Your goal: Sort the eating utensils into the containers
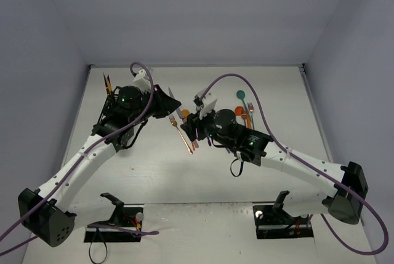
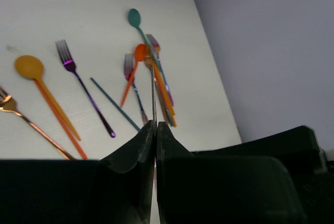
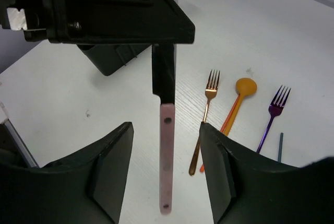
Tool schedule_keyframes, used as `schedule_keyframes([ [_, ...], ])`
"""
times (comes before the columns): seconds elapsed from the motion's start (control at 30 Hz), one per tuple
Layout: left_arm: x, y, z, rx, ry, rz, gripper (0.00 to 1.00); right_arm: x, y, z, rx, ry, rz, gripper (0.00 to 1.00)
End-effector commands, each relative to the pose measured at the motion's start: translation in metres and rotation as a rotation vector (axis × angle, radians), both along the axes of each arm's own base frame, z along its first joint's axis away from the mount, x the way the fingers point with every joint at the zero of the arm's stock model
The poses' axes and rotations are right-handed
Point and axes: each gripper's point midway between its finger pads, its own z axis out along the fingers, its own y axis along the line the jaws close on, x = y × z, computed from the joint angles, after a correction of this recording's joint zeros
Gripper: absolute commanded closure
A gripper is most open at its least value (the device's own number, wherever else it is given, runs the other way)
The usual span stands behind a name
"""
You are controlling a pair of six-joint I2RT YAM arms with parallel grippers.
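Observation:
My left gripper (image 1: 168, 104) (image 2: 155, 124) is shut on a knife (image 2: 153, 91), seen edge-on in the left wrist view. In the right wrist view the knife's pink handle (image 3: 166, 156) hangs between my right gripper's (image 3: 166, 127) (image 1: 197, 125) open jaws without touching them. A copper fork (image 3: 209, 98), orange spoon (image 3: 244, 87) and purple fork (image 3: 275, 106) lie on the table. A teal spoon (image 2: 134, 18) (image 1: 241, 95) and several more utensils (image 2: 156, 78) lie piled further right. The black caddy (image 1: 104, 109) is mostly hidden under my left arm, with utensils (image 1: 108, 84) standing in it.
The white table (image 1: 154, 172) is walled on three sides. A purple cable (image 1: 228, 78) loops above the right arm. A thin teal handle (image 2: 115, 104) lies beside the purple fork (image 2: 65, 54). The grippers sit close together at mid table.

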Motion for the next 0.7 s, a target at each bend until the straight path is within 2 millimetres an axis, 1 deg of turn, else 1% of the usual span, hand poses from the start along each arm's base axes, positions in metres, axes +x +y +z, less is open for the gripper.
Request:
schedule_keyframes([
  [0.0, 0.012, 0.031, 0.041, 0.098, -0.169, 0.117, 1.0, 0.007, -0.009, 0.034, 0.09, -0.082, -0.06, 0.39],
  [0.07, 0.023, 0.055, 0.049, 0.216, -0.221, 0.214, 1.0, 0.009, -0.015, 0.031, 0.087, -0.081, -0.089, 0.34],
  [0.17, 0.038, 0.101, 0.058, 0.427, -0.26, 0.377, 1.0, 0.012, -0.028, 0.024, 0.078, -0.078, -0.144, 0.25],
  [0.2, 0.044, 0.118, 0.063, 0.481, -0.271, 0.427, 1.0, 0.013, -0.032, 0.021, 0.073, -0.074, -0.159, 0.23],
  [0.23, 0.051, 0.134, 0.073, 0.536, -0.296, 0.477, 1.0, 0.013, -0.035, 0.017, 0.067, -0.069, -0.165, 0.21],
  [0.27, 0.056, 0.15, 0.077, 0.569, -0.309, 0.515, 1.0, 0.014, -0.038, 0.017, 0.071, -0.069, -0.176, 0.2],
  [0.37, 0.077, 0.201, 0.097, 0.614, -0.334, 0.667, 1.0, 0.014, -0.048, 0.011, 0.071, -0.056, -0.2, 0.19],
  [0.4, 0.084, 0.212, 0.098, 0.64, -0.337, 0.698, 1.0, 0.014, -0.051, 0.008, 0.07, -0.049, -0.205, 0.18],
  [0.47, 0.094, 0.237, 0.109, 0.681, -0.36, 0.8, 1.0, 0.014, -0.055, 0.001, 0.063, -0.032, -0.209, 0.18],
  [0.53, 0.108, 0.257, 0.103, 0.739, -0.341, 0.85, 1.0, 0.015, -0.057, 0.0, 0.069, -0.023, -0.207, 0.18],
  [0.57, 0.112, 0.263, 0.107, 0.736, -0.347, 0.873, 1.0, 0.015, -0.058, -0.003, 0.066, -0.016, -0.206, 0.18],
  [0.63, 0.128, 0.278, 0.096, 0.752, -0.317, 0.903, 1.0, 0.016, -0.062, -0.003, 0.07, -0.011, -0.207, 0.18],
  [0.67, 0.133, 0.282, 0.094, 0.752, -0.314, 0.914, 1.0, 0.015, -0.063, -0.005, 0.068, -0.007, -0.206, 0.18],
])
